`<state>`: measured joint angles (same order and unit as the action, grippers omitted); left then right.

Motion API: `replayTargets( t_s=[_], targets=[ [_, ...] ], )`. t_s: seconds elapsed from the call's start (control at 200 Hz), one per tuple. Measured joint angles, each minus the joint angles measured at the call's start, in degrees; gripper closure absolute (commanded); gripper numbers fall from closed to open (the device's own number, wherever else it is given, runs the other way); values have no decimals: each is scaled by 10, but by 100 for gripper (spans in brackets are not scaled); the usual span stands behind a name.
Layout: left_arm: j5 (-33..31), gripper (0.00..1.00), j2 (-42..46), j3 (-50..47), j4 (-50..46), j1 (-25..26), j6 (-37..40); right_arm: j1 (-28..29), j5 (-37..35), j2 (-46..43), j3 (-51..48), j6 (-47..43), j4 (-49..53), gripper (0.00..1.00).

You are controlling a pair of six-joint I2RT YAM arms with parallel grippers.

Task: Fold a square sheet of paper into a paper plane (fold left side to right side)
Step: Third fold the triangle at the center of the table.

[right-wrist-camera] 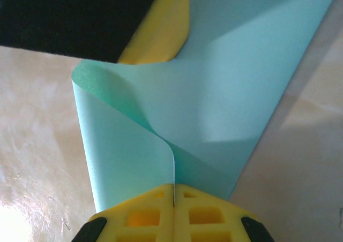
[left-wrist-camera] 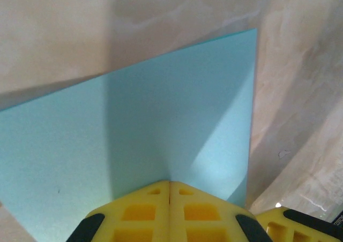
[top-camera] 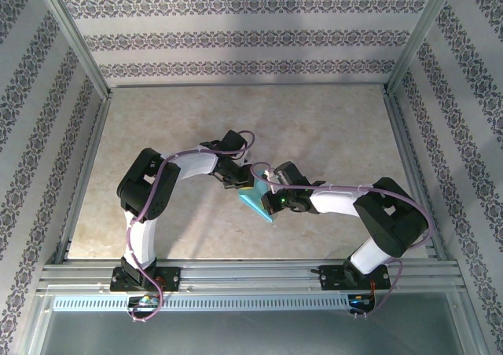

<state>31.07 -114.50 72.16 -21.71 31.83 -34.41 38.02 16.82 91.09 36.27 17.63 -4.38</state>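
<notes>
Two white-and-black robot arms reach in from the near edge of the beige, marbled bench [top-camera: 330,127] in the top view. The left arm [top-camera: 149,190] bends to the right and the right arm [top-camera: 369,214] bends to the left, so their tips meet near the middle of the bench. Between the tips is the thin, turquoise-blue square sheet of paper [top-camera: 257,203], seen as a small pointed patch with its tip toward the near side. From this height it is not clear how the jaws stand, or whether the sheet touches the bench.

In the left wrist view the left jaws are pressed together. Their yellow fingers [left-wrist-camera: 139,218] meet along a thin line with no paper between them — closed on top of the sheet. The sheet spreads away from them as a flat, smooth plane with one straight edge on its right and a sharp corner at the far end, and the marbled bench lies behind it. Another yellow finger with black trim [left-wrist-camera: 292,226] sits just beside it at the lower right.

In the right wrist view the right jaws are closed on the sheet [right-wrist-camera: 236,92], which is nipped between their yellow fingers [right-wrist-camera: 139,218]. Here the paper curls over on itself in a soft, uncreased loop on the left. At its far end a yellow pad under a black body [right-wrist-camera: 161,30] touches the sheet.
</notes>
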Motion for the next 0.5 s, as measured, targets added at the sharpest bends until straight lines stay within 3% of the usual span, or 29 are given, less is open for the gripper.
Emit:
replayTargets(
  t_s=[0.185,0.295,0.505],
  targets=[
    [-19,91,25,5,-6,-8,9,0,6,3,0,0,-4,100],
    [-29,96,76,-6,-6,-24,12,0,8,6,2,0,-7,100],
    [-21,100,213,-124,53,-42,10,0,12,10,3,0,-12,100]
  ],
)
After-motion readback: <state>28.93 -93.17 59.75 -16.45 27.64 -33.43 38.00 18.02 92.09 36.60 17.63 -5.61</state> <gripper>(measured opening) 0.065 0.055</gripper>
